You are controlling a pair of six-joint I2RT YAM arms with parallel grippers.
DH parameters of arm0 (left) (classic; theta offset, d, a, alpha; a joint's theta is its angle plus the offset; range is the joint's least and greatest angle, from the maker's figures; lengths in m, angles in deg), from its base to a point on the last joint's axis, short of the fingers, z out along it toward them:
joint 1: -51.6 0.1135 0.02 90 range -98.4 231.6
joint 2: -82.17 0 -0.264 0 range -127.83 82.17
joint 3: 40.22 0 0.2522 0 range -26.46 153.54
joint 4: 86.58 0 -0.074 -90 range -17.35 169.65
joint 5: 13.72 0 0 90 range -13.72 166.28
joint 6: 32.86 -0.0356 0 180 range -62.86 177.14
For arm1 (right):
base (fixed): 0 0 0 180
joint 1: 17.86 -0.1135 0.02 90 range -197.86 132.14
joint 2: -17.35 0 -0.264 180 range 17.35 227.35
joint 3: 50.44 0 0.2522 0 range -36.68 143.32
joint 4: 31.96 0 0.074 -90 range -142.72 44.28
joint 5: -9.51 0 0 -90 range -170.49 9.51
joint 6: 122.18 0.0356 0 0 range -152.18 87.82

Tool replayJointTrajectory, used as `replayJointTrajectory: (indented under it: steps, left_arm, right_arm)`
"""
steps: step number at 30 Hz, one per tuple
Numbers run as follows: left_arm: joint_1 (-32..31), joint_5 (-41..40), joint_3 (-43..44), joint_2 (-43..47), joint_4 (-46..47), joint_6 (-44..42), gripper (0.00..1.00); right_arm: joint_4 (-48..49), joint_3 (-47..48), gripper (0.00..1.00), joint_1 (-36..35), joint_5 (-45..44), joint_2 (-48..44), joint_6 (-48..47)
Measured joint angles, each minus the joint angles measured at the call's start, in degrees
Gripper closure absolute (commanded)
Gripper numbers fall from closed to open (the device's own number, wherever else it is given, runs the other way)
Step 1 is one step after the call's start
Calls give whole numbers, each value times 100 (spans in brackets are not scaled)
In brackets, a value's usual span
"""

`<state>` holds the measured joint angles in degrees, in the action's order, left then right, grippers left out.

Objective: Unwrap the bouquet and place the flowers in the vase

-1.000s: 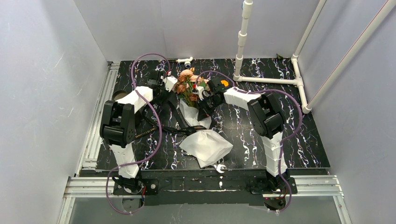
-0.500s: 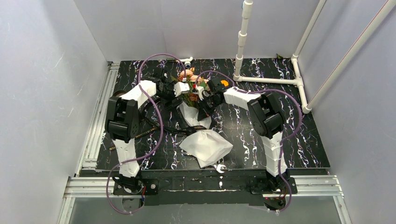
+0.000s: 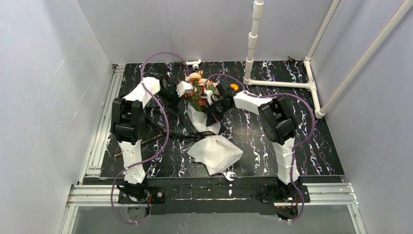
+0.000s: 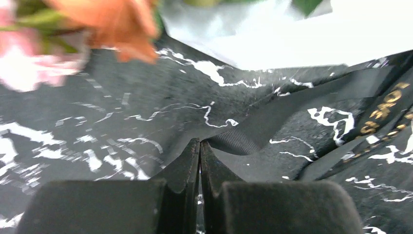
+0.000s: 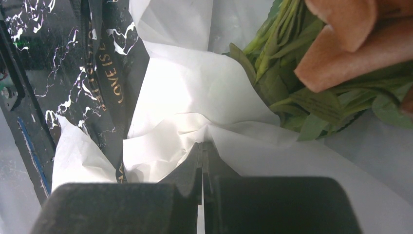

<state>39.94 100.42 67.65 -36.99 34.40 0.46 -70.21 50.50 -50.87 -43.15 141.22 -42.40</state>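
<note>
Pinching crinkled white paper wrap [image 5: 185, 92] in closed right gripper [image 5: 202, 145]. Reaching low with closed left gripper [image 4: 200, 142], touching ribbed black ribbon [image 4: 239, 144].

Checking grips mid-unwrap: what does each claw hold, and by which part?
Left claw seems to pinch the black ribbon at a fold; right claw pinches the white paper wrap at a crumpled fold.

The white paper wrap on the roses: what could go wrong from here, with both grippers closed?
1. The right gripper pinches the white paper wrap; a hard pull may tear it or drag the pink and orange roses along.
2. The left gripper is shut at the edge of the black lettered ribbon; it may have missed it and pull nothing.
</note>
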Motion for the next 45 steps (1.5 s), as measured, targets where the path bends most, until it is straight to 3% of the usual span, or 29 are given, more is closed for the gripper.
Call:
replayJointTrajectory:
  steps: [3,10,18,23,27,33,35,37,38,40,45]
  left_arm:
    - [66,304,275,435,0,612,100]
    - [105,953,669,2645,-24,1947,100]
    - [101,1196,330,4680,-859,2610,100]
    - [101,605,-376,6089,-1873,2597,100]
    - [101,-487,-1283,7208,-2717,2339,100]
    - [101,-2190,-2986,8100,-3508,1961,100]
    - [101,-2704,-3560,8181,-3493,1864,79]
    - [101,-3169,-4092,8135,-3276,1762,42]
    - [101,-3294,-4253,8081,-3132,1668,32]
    - [103,-3425,-4472,7834,-2736,1556,24]
    - [105,-2826,-4347,6885,-1626,1152,26]
  right_arm:
    - [7,-11,99,0,0,-9,0]
    - [39,-37,99,0,-2,-22,-4]
    - [59,-74,99,2,-11,-50,-35]
    - [59,-79,99,4,-9,-52,-57]
    - [57,-76,99,4,-7,-52,-68]
    - [57,-74,99,4,-2,-52,-66]
    - [59,-76,99,4,-2,-52,-63]
    - [59,-76,98,4,0,-52,-52]
    - [59,-74,94,4,2,-52,-46]
    - [59,-74,87,7,13,-52,-31]
    - [11,-74,81,26,37,-74,28]
